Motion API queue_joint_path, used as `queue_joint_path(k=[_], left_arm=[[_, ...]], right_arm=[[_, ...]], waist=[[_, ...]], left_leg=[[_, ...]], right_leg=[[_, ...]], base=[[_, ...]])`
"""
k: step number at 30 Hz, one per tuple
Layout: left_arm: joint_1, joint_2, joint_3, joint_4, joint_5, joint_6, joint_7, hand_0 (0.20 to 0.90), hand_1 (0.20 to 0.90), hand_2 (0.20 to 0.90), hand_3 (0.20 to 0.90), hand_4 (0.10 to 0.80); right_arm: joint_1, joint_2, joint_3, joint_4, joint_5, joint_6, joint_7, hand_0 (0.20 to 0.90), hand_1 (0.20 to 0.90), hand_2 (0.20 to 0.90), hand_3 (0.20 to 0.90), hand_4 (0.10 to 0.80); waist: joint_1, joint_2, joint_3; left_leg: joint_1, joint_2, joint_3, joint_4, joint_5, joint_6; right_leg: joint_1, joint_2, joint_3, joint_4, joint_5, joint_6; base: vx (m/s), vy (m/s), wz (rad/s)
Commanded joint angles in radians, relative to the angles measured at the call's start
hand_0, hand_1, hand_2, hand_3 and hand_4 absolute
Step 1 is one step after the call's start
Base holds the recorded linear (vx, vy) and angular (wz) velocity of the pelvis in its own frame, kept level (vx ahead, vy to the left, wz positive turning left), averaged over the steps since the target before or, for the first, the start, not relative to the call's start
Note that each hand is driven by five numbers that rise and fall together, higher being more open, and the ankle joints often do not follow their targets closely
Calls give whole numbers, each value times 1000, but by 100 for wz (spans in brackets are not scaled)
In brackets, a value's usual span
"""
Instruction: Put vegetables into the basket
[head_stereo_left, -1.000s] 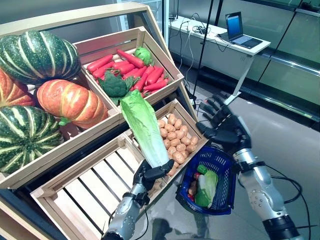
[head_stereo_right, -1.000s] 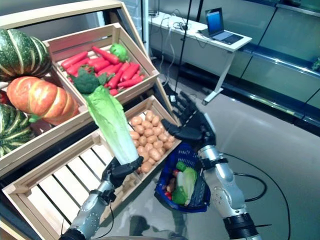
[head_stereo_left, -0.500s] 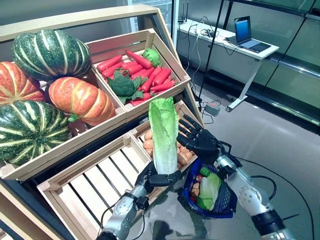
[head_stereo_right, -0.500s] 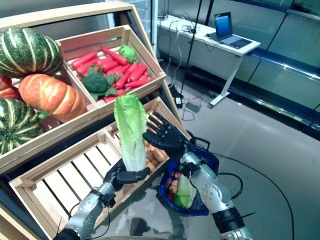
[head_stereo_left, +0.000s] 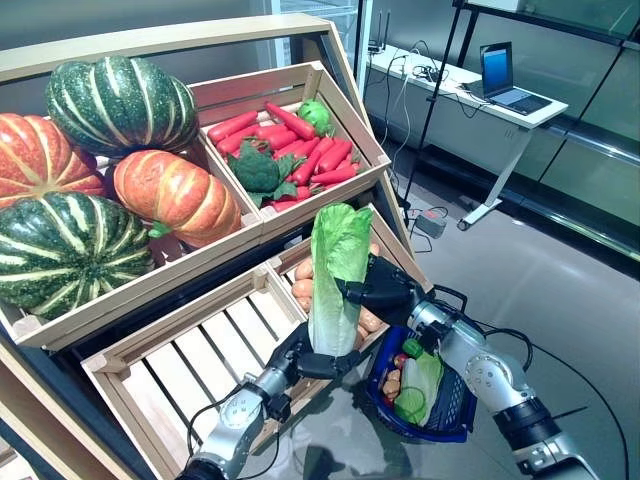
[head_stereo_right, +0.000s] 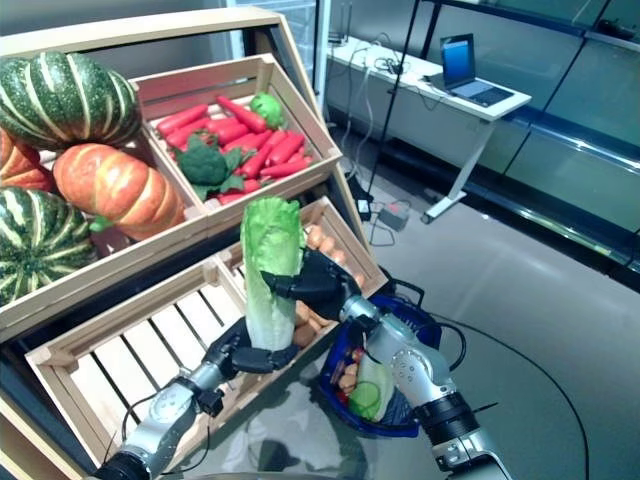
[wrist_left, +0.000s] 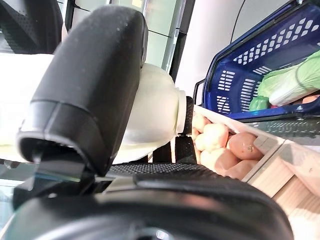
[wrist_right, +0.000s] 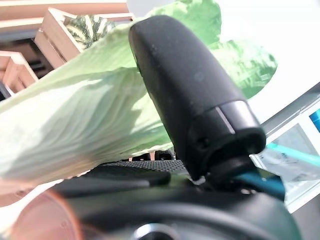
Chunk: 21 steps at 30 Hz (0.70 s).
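A long green lettuce with a white base (head_stereo_left: 338, 260) stands upright over the front edge of the lower crate. My left hand (head_stereo_left: 310, 360) is shut on its white base, which also shows in the left wrist view (wrist_left: 150, 120) under the thumb (wrist_left: 85, 90). My right hand (head_stereo_left: 378, 293) is open at the lettuce's middle, and its thumb (wrist_right: 190, 95) lies across the leaf (wrist_right: 75, 130). The blue basket (head_stereo_left: 453, 405) stands on the floor just right of and below the hands. It holds a green-white leafy vegetable (head_stereo_left: 415, 385) and some small red and tan pieces.
The wooden stand (head_stereo_left: 180, 345) with slanted crates lies to the left and behind. A crate of potatoes (head_stereo_left: 300, 290) sits right behind the lettuce. A white desk with a laptop (head_stereo_left: 515, 95) stands at the back right. Grey floor (head_stereo_left: 560, 290) lies right of the basket.
My right hand has moved left, still open, to the lettuce's middle. The left hand keeps the base and the lettuce stands upright. The camera has shifted a little.
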Motion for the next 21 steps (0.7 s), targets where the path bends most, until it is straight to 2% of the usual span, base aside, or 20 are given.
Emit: queue_joint_path(k=[1,5,9,10,11,21], left_arm=[[-193,-59,-79,-35,40,-165,-44,300,300,300,300,400],[-202,-57,-90,-35,56,-168,-48,300,300,300,300,400],[-207,-56,-97,-37,60,-167,-52,300,300,300,300,400],[-208,-57,-99,-34,60,-168,-50,300,300,300,300,400],[-208,-57,-100,-34,59,-168,-49,300,300,300,300,400],[-210,-65,-99,-27,55,-173,-18,300,300,300,300,400]], right_arm=[[-131,92,33,-4,161,49,145,900,900,900,900,800],[-108,128,69,17,196,105,176,900,900,900,900,800],[-103,147,83,24,215,121,216,900,900,900,900,800],[-104,152,88,22,233,115,216,867,867,867,867,778],[-103,155,89,21,251,101,201,300,300,300,300,400],[-115,167,63,16,237,42,161,300,300,300,300,400]], waist=[[11,16,-48],[14,16,-48],[16,17,-48],[16,17,-48],[17,17,-48],[14,20,-46]], left_leg=[[43,-24,-19,2,-150,11],[42,-24,-21,2,-147,12],[42,-24,-22,2,-146,11],[41,-24,-22,2,-146,11],[42,-24,-22,2,-146,10],[39,-25,-24,2,-144,11]], right_leg=[[-3,44,-27,1,-37,-55],[-3,43,-30,1,-38,-55],[-2,43,-32,1,-38,-55],[-3,44,-32,1,-39,-55],[-2,44,-33,1,-39,-55],[-5,44,-34,1,-38,-56]], base=[[0,0,0],[0,0,0],[0,0,0],[0,0,0],[0,0,0],[0,0,0]])
